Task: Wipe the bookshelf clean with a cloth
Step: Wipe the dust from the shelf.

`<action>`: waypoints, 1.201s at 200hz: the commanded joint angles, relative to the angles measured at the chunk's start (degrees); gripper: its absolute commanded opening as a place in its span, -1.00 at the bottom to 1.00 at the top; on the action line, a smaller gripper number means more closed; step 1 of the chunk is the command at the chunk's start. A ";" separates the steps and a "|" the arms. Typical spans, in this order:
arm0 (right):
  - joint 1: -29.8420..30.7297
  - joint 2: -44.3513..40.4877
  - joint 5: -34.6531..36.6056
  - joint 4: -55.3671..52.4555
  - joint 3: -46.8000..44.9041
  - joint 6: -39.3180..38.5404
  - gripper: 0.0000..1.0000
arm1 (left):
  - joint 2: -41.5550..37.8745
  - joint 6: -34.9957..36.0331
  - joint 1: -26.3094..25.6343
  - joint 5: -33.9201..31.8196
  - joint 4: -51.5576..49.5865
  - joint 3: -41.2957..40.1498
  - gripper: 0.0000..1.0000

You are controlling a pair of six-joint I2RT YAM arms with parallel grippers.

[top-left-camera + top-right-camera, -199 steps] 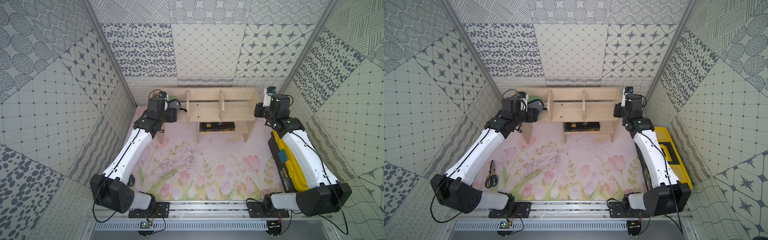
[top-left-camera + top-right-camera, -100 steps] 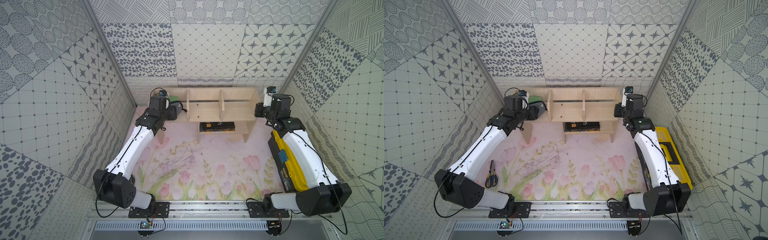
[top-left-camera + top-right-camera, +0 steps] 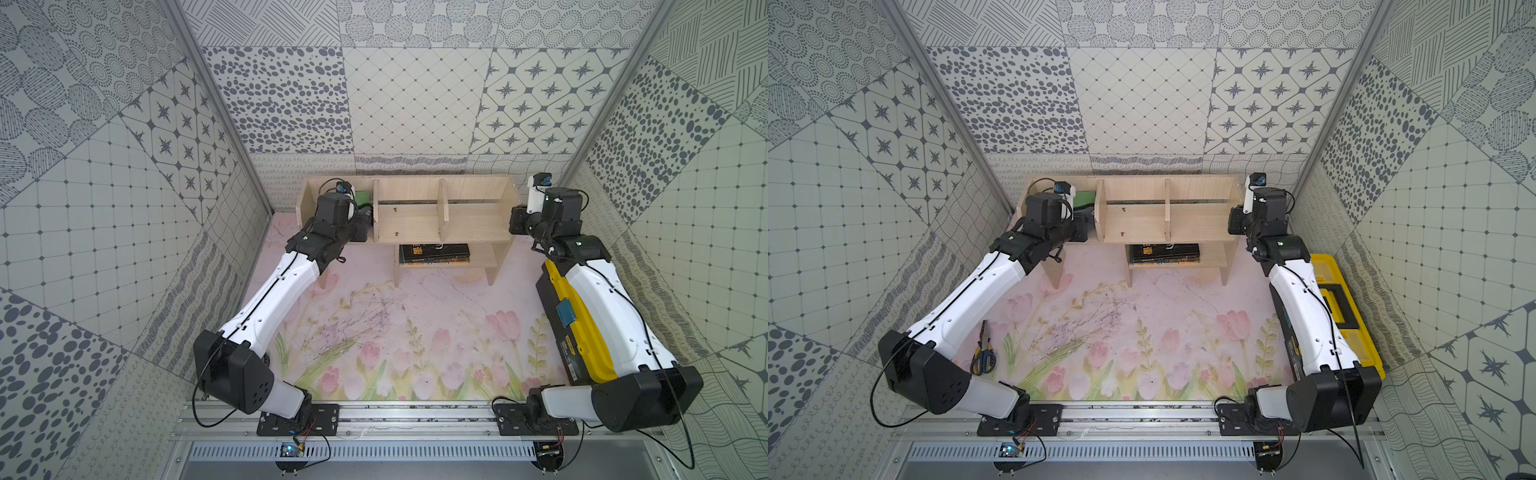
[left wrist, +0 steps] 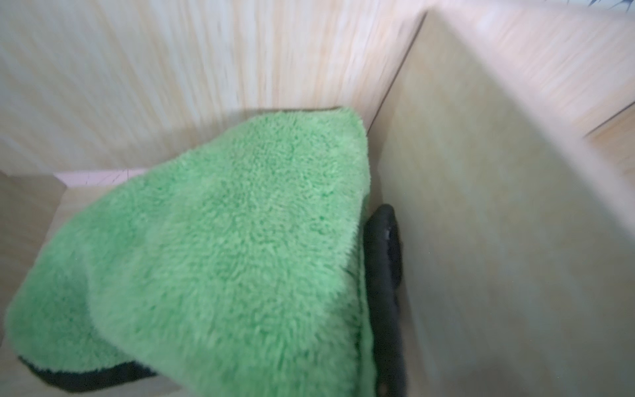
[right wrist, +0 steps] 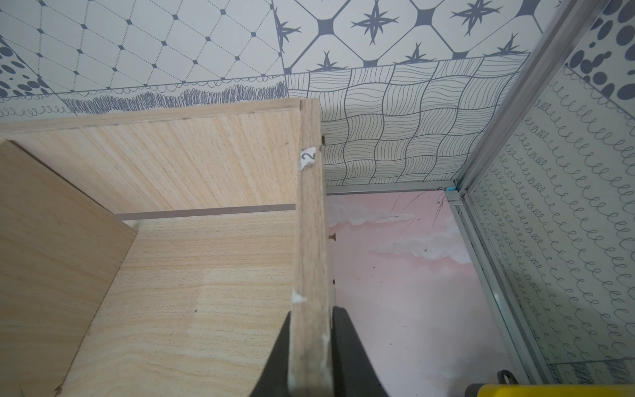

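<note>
Green cloth (image 4: 223,240) looked soft, floppy, best pinched at an edge; left gripper (image 3: 362,219) sat closed on it, right gripper (image 5: 311,330) clamped the bookshelf (image 5: 206,292).

The left arm (image 3: 286,286) and right arm (image 3: 602,303) wear white shells between chunky black joints. Thin black cables (image 3: 272,289) trail along them, apparently clipped.
</note>
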 commanded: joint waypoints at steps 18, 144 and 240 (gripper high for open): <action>0.80 1.99 -5.57 2.68 -1.08 4.90 -1.00 | 5.95 2.09 -0.10 -3.04 0.48 15.35 -1.00; 0.80 2.10 -5.68 2.58 -1.07 4.95 -1.00 | -2.62 -3.03 6.35 -15.10 -6.21 -3.63 -1.00; 0.97 2.15 -7.62 2.51 -1.08 5.20 -1.00 | -0.10 -9.89 1.36 -2.27 -3.88 1.22 -1.00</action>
